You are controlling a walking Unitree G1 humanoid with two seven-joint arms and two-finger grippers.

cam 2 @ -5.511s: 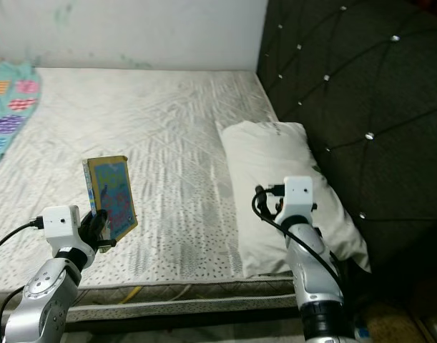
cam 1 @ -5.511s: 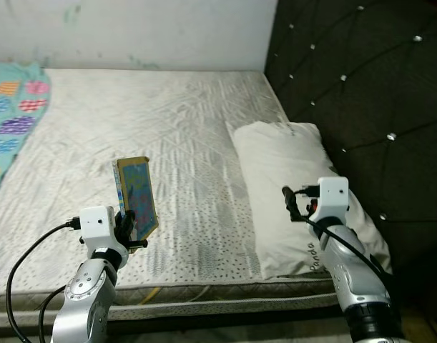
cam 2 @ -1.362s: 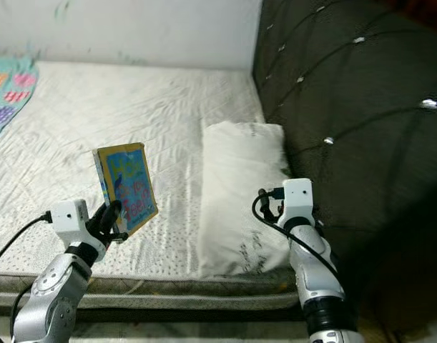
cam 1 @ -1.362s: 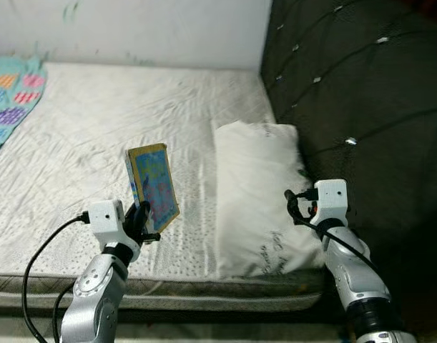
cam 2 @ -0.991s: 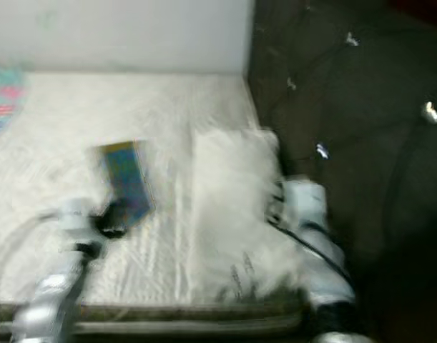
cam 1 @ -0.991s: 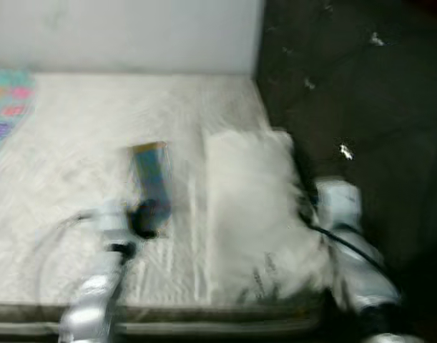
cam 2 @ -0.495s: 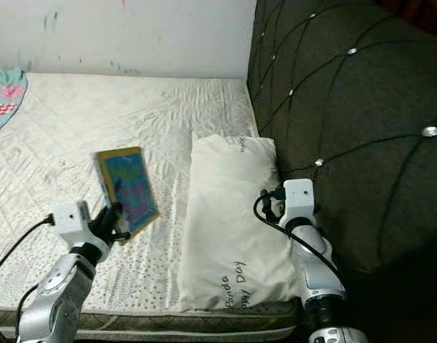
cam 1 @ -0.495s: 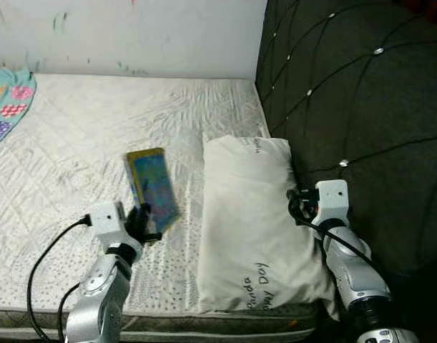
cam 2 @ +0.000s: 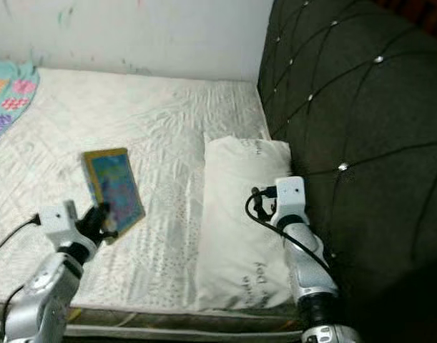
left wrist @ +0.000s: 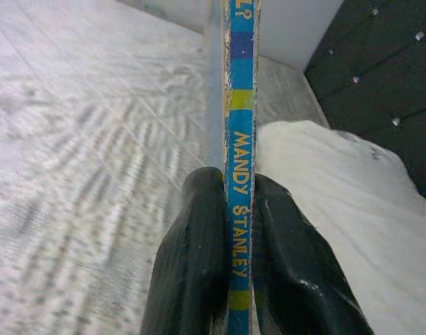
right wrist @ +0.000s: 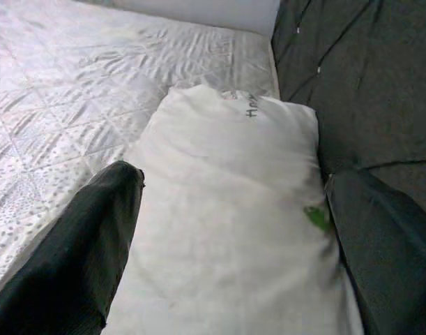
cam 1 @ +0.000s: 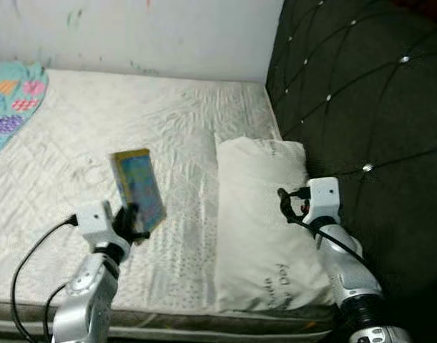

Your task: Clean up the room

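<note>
Our left hand grips a thin blue picture book upright above the white quilted mattress, not yet put away; our right hand hovers wide open and empty over the white pillow.

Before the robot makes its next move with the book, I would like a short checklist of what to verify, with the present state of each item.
1. Left hand grips the book: ok, both fingers press on its spine.
2. Book is clear of the mattress: ok, it is held up above the surface.
3. Right hand is free: ok, its fingers stand open over the pillow with nothing between them.
4. Pillow lies at the headboard end: ok, it rests beside the dark padded headboard.
5. Place to put the book away: cannot tell, no shelf or table is visible.
6. Colourful blanket tidied: cannot tell, just its edge is visible.
</note>
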